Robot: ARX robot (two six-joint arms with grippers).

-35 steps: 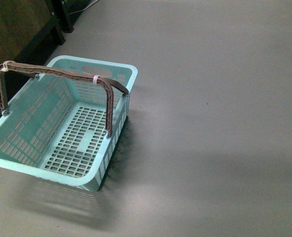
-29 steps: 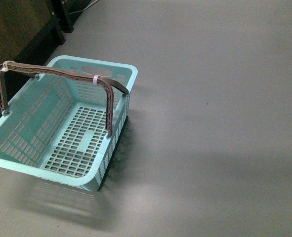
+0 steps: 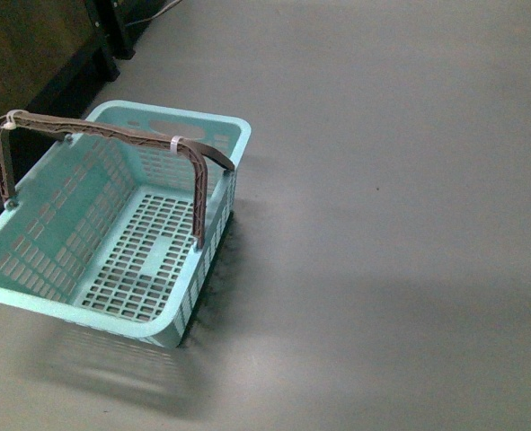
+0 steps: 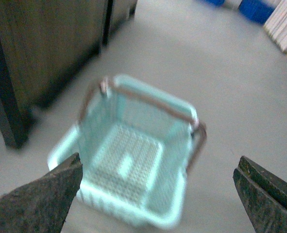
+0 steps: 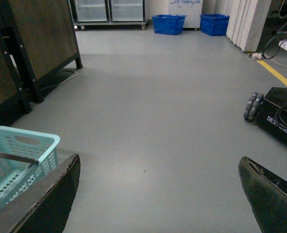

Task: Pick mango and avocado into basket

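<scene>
Zero progress on delivery, judging by a bare slotted bottom. Have basket [image 3: 54,229] on grey floor [image 3: 382,224], near left in front view, just beside dark cabinet [image 3: 22,54]. See nothing inside it. See no mango and no avocado in any view, so cannot say where either lies. Left to do, by that reading: find both fruits, then two picks and two drops.

Reading left gripper [image 4: 159,162] as spread wide with nothing between the fingers, looking down on the basket. Blurred view, so no finer detail. Reading right gripper [image 5: 159,161] as spread wide too and holding nothing, aimed along open floor with a corner of the basket in shot.

Counting:
- 1 basket
- brown handles [image 3: 112,135]: looks like 2, raised and pressed together
- 2 white ties [image 3: 175,142]
- 0 mango, 0 avocado
- 2 blue crates [image 5: 168,23] far down the room
- 1 black wheeled unit [image 5: 279,121] off to the right
</scene>
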